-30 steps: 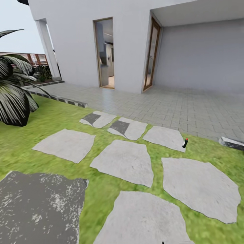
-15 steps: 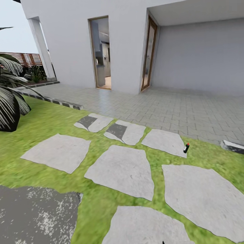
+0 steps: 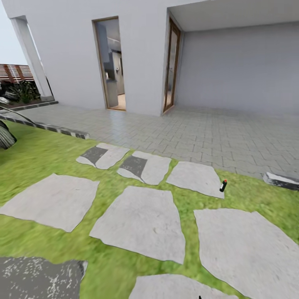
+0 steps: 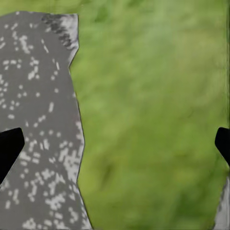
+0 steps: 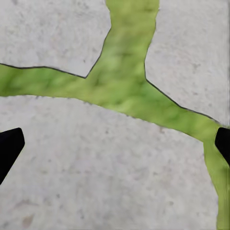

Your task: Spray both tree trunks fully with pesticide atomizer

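Observation:
The pesticide atomizer [image 3: 223, 185], a small dark bottle with a red top, stands on the far right corner of a pale stepping stone [image 3: 195, 177] out on the lawn, well ahead of me. In the left wrist view my left gripper [image 4: 115, 146] is open over grass and a dark speckled stone [image 4: 38, 134], its black fingertips [image 4: 7, 148] far apart. The right wrist view has my right gripper [image 5: 115, 146] open above pale stones [image 5: 96, 167], holding nothing. The two thick-trunked trees are out of view.
Several grey stepping stones [image 3: 141, 222] cross the green lawn. Behind them lie a paved patio [image 3: 207, 133] and a white house with an open doorway [image 3: 111, 64]. A low curb block [image 3: 282, 181] sits at right. Palm fronds [image 3: 4, 137] and slat fence [image 3: 14, 72] show far left.
The whole head view has slid leftward as the camera turned; the palm has nearly left the picture. The atomizer stands where it was on its stone.

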Available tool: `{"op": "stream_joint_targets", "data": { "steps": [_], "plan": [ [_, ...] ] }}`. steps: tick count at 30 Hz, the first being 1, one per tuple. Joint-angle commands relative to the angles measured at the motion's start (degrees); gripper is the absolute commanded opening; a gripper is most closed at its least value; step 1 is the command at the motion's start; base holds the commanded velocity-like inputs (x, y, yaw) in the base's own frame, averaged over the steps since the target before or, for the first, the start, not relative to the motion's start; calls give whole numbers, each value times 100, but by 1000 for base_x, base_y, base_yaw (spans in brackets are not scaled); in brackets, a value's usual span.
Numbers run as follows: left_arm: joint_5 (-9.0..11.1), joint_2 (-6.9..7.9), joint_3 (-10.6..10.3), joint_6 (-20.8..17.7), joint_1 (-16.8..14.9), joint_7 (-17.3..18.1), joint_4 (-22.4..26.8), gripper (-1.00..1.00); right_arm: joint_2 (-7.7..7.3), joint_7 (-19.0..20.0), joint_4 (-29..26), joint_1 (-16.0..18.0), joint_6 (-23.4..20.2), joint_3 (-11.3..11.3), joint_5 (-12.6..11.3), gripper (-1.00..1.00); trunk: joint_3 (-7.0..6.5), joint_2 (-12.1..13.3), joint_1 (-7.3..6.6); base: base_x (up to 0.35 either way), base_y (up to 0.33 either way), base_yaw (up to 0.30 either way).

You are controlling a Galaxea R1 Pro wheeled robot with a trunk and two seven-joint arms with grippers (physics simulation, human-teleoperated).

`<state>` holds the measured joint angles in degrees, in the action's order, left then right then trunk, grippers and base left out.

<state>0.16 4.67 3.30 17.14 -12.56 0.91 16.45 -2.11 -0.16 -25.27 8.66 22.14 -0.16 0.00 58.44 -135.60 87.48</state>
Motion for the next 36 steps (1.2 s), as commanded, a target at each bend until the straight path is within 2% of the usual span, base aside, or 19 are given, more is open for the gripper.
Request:
{"op": "stream_joint_targets", "data": {
  "steps": [1, 21, 36],
  "plan": [
    [1, -1, 22, 17, -1, 9, -2, 100, 0, -2, 6, 4, 18, -1, 0, 100, 5, -2, 2, 338, 0, -288],
    [1, -1, 22, 17, -1, 7, -2, 100, 0, -2, 5, 4, 18, -1, 0, 100, 5, -2, 2, 338, 0, -285],
    [0, -1, 21, 17, -1, 8, -2, 100, 0, -5, 4, 4, 18, -1, 0, 100, 5, -2, 2, 338, 4, -26]
  ]
}}
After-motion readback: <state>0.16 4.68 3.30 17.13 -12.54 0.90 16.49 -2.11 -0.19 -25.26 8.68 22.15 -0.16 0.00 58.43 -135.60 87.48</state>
